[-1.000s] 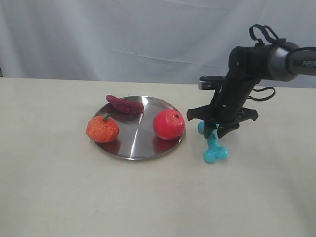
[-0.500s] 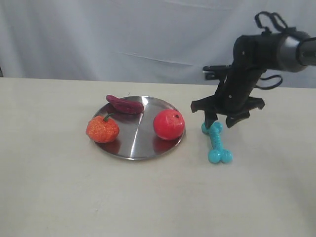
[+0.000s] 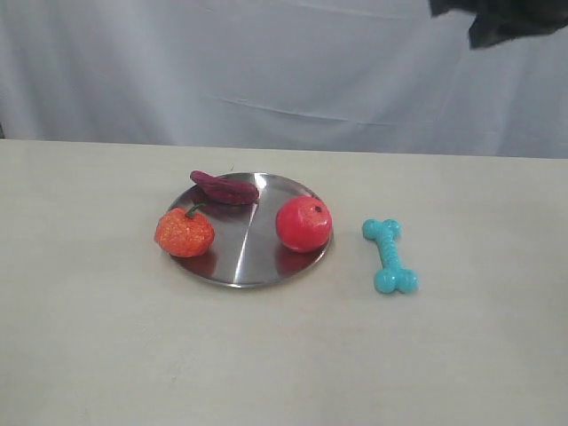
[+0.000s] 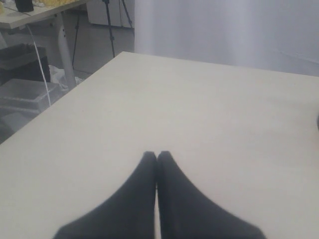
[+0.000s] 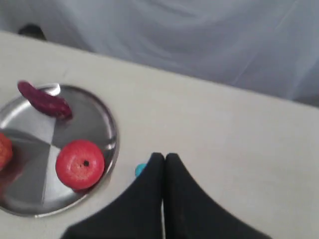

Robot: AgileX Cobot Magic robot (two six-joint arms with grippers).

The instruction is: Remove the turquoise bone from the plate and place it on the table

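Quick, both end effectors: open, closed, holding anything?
Left end effector: closed, holding nothing.
Right end effector: closed, holding nothing; turquoise bone lies on the table.

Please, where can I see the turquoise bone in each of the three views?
Exterior view: the turquoise bone lies on the table, right of the plate.
Left wrist view: not in it.
Right wrist view: only one tip shows, beside the plate's rim.
Shared landmark, exterior and right wrist: the red ball on the plate.

Left tool [image 4: 156,158] fingers pressed together, empty. Right tool [image 5: 164,158] same; right arm [image 3: 510,18] high, mostly outside exterior view.
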